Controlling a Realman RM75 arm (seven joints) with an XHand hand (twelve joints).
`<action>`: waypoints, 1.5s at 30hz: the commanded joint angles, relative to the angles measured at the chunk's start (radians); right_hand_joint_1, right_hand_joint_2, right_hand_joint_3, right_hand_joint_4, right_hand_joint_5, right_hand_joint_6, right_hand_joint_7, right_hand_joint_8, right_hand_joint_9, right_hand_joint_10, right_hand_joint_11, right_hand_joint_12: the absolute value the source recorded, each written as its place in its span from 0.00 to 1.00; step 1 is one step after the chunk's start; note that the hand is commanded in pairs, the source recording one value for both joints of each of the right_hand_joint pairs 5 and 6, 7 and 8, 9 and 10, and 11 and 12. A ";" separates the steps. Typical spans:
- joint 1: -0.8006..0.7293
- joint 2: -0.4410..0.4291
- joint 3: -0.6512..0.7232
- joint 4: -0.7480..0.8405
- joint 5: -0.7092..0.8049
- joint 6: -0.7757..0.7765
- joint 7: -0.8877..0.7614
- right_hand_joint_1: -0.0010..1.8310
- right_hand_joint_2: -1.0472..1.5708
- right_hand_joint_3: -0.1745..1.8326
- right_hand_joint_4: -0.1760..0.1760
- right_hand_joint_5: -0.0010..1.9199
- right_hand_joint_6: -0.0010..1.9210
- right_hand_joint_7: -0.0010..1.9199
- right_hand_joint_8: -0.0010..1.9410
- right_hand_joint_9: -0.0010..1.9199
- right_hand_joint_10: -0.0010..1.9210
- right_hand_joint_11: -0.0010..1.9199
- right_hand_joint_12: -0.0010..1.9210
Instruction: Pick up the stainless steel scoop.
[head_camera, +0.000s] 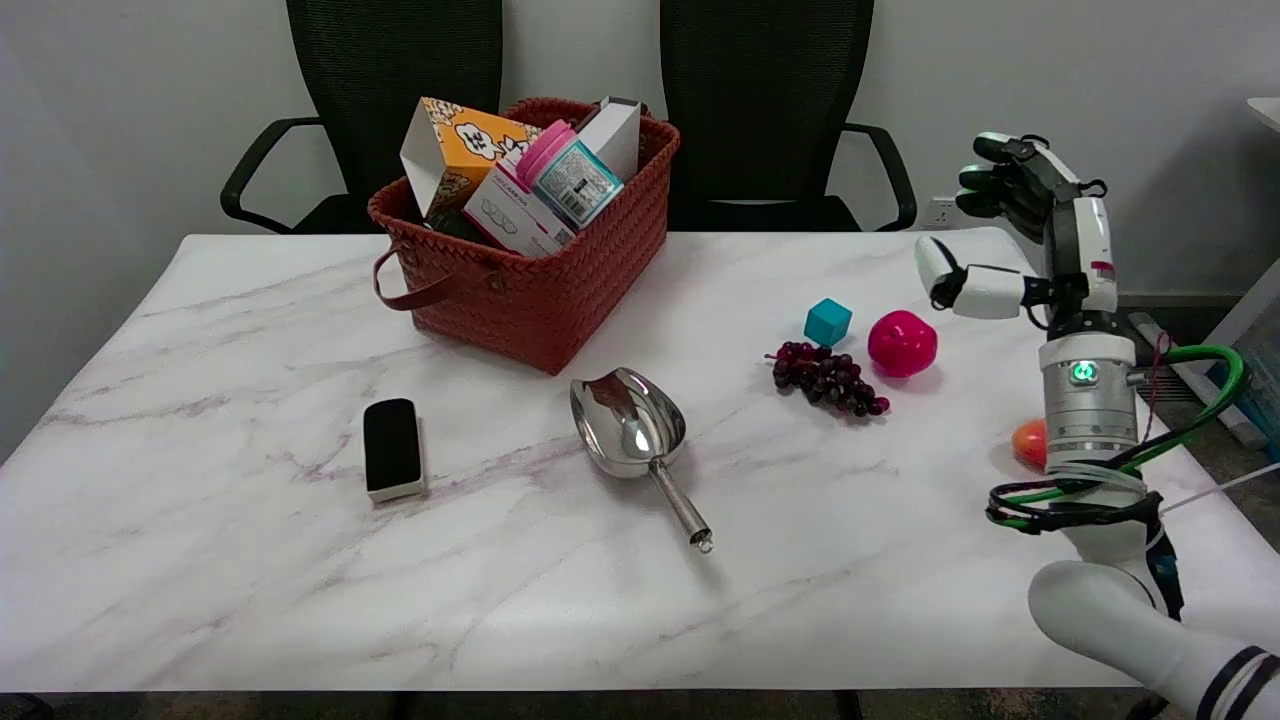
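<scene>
Steel scoop (630, 425) on marble table (250, 560) — right hand (1020, 235) raised, empty, well apart

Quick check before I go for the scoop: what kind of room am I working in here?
Probably an office or meeting room used as a test space: two black mesh office chairs stand behind a marble-patterned table, against a plain white wall with a socket.

The scene is bright and evenly lit, with soft light from above. The white marble-patterned table (250, 560) shows only faint, short shadows beside the woven red-brown basket (540, 290) and the black rectangular eraser block (392, 446). The shiny stainless steel scoop (630, 425) carries bright reflections in its bowl. The picture is reasonably sharp, slightly soft and grainy toward the edges.
</scene>
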 joint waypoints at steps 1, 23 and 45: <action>-0.083 -0.136 -0.190 0.346 0.232 0.008 -0.743 0.66 0.46 0.64 0.50 0.26 0.26 0.34 0.34 0.39 0.39 0.35 0.35; 0.095 -0.287 -0.342 0.393 0.331 -0.022 -0.968 0.65 0.51 0.60 0.50 0.29 0.28 0.34 0.34 0.40 0.40 0.35 0.35; 0.225 -0.503 -0.511 0.407 0.389 0.132 -1.349 0.66 0.51 0.65 0.50 0.27 0.27 0.33 0.33 0.41 0.41 0.31 0.31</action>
